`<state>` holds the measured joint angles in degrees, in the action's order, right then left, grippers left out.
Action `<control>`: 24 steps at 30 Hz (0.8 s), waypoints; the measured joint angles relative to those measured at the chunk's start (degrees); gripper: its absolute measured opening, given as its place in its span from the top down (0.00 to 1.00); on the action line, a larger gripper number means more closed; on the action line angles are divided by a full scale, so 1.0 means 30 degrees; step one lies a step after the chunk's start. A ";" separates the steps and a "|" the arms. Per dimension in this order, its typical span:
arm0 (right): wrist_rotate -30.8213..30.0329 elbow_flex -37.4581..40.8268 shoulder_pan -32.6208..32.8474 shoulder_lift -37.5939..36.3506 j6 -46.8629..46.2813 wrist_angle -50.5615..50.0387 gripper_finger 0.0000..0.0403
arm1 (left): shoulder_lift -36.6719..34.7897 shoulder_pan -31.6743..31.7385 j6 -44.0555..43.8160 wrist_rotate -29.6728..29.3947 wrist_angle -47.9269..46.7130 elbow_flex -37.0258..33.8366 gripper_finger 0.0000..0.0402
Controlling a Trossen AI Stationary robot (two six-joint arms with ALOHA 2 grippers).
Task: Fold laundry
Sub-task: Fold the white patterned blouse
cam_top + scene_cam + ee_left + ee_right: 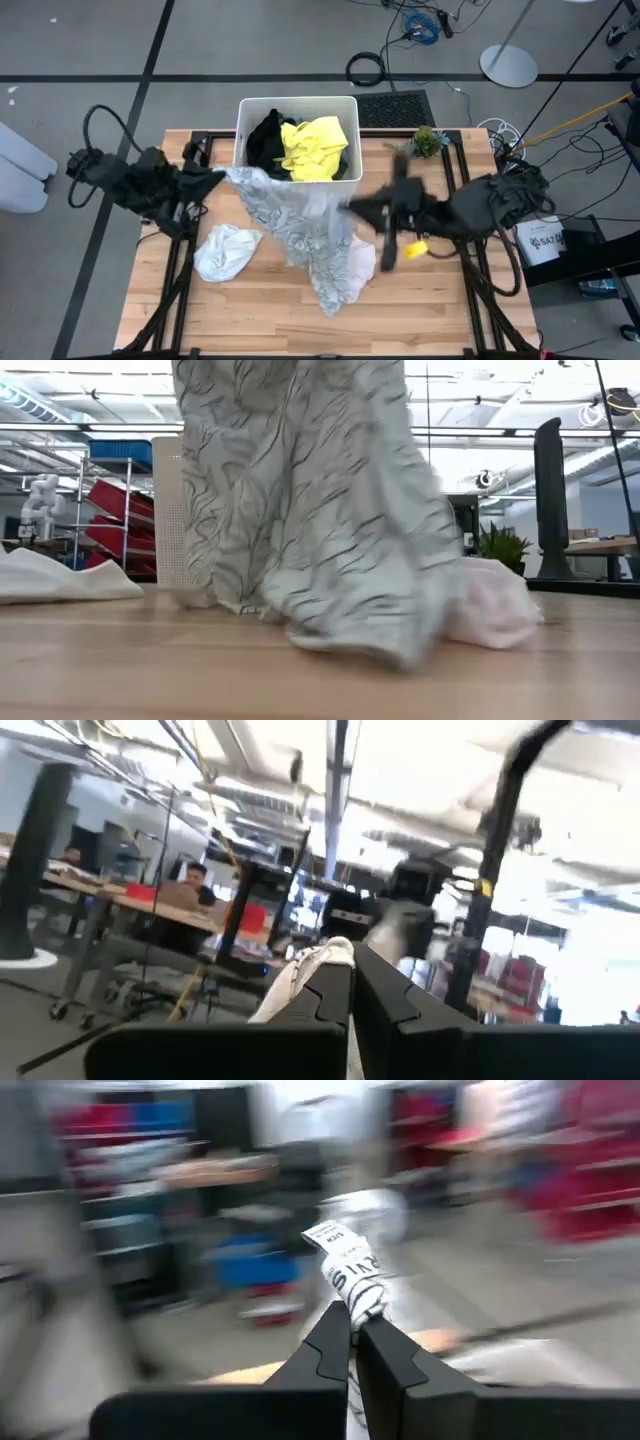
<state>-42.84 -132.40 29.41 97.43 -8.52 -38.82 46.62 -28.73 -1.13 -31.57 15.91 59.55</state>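
The left claw pinches one corner of the grey-white patterned cloth. The right claw pinches the other edge, lifting it so it hangs open over the worktop, probably for folding.

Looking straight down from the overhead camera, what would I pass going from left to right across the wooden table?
Left arm's fingers → crumpled small white cloth → grey-white garment with dark line pattern → right arm's fingers → small green potted plant.
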 joint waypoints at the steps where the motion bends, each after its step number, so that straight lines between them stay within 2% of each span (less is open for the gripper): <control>1: 0.1904 0.0000 -0.0160 0.0024 -0.0605 -0.0307 1.00 | -0.0017 -0.0007 0.0007 0.0007 -0.0431 0.0000 0.98; 5: 0.7666 0.0000 -0.0429 0.0401 -0.3949 -0.4217 1.00 | 0.0018 0.0001 -0.0032 -0.0001 -0.2353 0.0000 0.98; 8: 0.9971 0.0000 -0.0350 0.1262 -0.6762 -0.8373 1.00 | 0.0266 0.0025 -0.1116 -0.0001 -0.3765 0.0000 0.98; 15: 1.0385 0.0104 0.0106 0.4325 -1.1128 -1.7359 1.00 | 0.1805 0.0087 -0.2598 -0.0595 -0.8830 0.0000 0.98; 19: 1.1181 0.1808 -0.0523 0.4766 -0.9002 -1.5624 1.00 | 0.3388 0.0820 -0.2999 -0.2174 -1.0929 -0.0022 0.98; 24: 1.1347 0.4318 -0.2166 0.4548 -0.8408 -1.5895 1.00 | 0.5477 0.1760 -0.3038 -0.2354 -1.2483 -0.0015 0.98</control>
<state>-8.80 -119.44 22.91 111.08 -33.74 -86.50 63.05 -23.45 -10.24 -38.63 -21.53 59.51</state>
